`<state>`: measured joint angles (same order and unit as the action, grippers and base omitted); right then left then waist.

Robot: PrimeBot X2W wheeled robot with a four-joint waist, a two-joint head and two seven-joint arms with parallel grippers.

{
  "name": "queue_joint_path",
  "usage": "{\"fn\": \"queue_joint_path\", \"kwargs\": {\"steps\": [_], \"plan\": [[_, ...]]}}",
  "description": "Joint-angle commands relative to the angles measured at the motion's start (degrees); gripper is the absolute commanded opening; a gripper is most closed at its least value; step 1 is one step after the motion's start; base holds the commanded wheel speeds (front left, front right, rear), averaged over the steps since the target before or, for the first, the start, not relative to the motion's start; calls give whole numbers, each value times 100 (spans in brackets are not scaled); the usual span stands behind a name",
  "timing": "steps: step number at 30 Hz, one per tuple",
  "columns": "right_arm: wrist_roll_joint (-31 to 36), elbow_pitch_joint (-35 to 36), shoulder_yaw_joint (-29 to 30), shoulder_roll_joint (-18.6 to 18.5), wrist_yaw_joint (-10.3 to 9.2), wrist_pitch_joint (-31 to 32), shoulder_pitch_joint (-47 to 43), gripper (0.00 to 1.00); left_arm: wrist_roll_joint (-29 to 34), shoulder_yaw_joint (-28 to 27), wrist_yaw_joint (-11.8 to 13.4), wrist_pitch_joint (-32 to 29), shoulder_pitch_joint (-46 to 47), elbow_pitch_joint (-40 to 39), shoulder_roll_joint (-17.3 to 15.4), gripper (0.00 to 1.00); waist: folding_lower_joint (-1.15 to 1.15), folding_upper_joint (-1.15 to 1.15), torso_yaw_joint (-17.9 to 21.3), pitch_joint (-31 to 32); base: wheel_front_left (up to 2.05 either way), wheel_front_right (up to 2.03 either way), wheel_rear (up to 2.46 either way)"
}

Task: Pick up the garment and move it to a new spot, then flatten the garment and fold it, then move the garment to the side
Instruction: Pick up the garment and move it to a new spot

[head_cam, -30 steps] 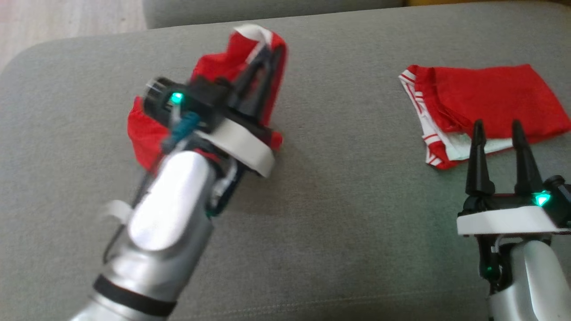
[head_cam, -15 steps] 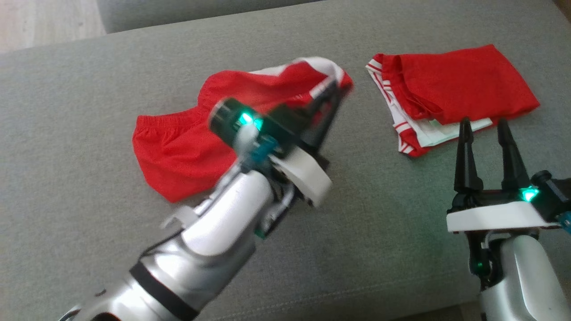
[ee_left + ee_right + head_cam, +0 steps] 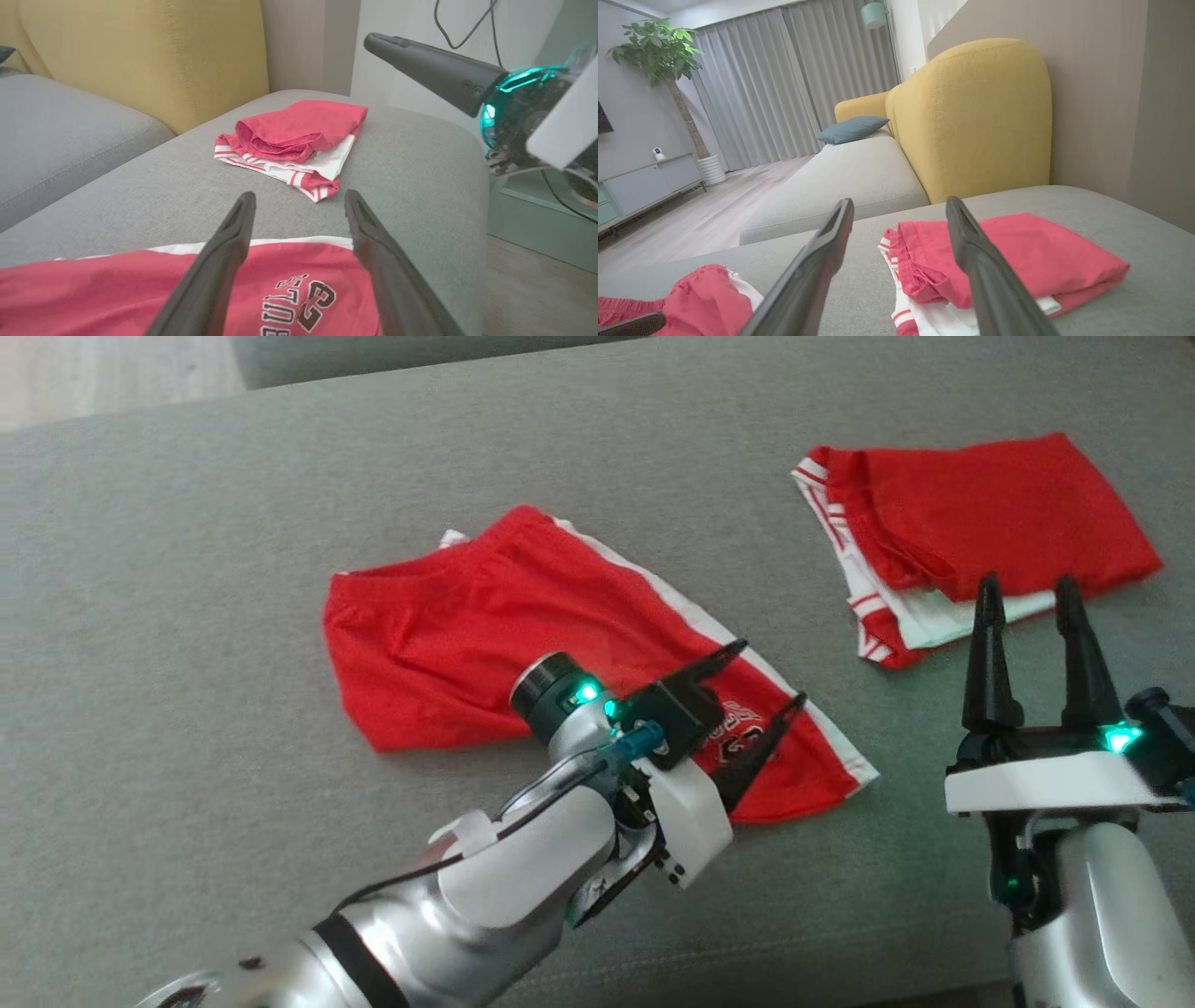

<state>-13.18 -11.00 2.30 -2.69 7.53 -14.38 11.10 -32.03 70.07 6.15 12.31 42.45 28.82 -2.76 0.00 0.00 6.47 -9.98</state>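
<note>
Released: red shorts (image 3: 523, 644) out of pinch, now lying mostly flat mid grey cushion (image 3: 187, 569), print up. Left gripper (image 3: 771, 670) fingers spread, empty, over shorts' right end. Move step looks done; flattening next. Folded red-white pile (image 3: 990, 504) further right. Right gripper (image 3: 1026, 582) fingers spread, empty. No containers; garments sit directly on cushion.

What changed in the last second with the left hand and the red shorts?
The left hand carried the bunched red shorts toward the robot's right, then opened and let go; they now lie spread on the grey cushion. The right hand stayed open, the folded red pile untouched.
</note>
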Motion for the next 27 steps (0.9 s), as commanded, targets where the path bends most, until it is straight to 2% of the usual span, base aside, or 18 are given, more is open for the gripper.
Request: {"fn": "queue_joint_path", "kwargs": {"steps": [1, 5, 8, 13, 14, 18, 21, 23, 27], "plan": [[-20, 180, -130, -19, -4, -61, 142, 100, -50, -133, 67, 72, 294, -116, -12, 100, 0, 0, -121, 51, 0, 0, 0], [7, 155, -118, -19, -4, -62, 107, 100, -199, -293, 251, 190, 343, 1, -12, 100, 0, 0, -352, 162, 0, 0, 0], [24, 130, -107, -19, -4, -62, 55, 100, -267, -690, 400, 251, 300, 76, -95, 100, 0, 0, -534, 274, 0, 0, 0], [42, 76, -115, -19, -4, -62, -67, 100, -145, -1922, 658, 266, -205, -650, -686, 100, 0, 0, -816, 436, 0, 0, 0], [45, 53, -139, -19, -4, -62, -115, 100, -23, -2415, 728, 267, -578, -1021, -953, 100, 0, 0, -915, 500, 0, 0, 0], [36, -14, -168, -19, -4, -62, -209, 100, 226, -3292, 744, 267, -1446, -1711, -1326, 100, 0, 0, -1083, 606, 0, 0, 0], [34, -77, -235, -19, -4, -61, -275, 100, 390, -3883, 714, 268, -2118, -2110, -1390, 100, 0, 0, -1175, 653, 0, 0, 0], [45, -99, -269, -19, -4, -59, -292, 100, 453, -4064, 699, 268, -2343, -2216, -1372, 100, 0, 0, -1192, 661, 0, 0, 0], [68, -147, -315, -19, -4, -49, -324, 100, 731, -4685, 591, 268, -3059, -2473, -1140, 100, 0, 0, -1254, 651, 0, 0, 0]]}}
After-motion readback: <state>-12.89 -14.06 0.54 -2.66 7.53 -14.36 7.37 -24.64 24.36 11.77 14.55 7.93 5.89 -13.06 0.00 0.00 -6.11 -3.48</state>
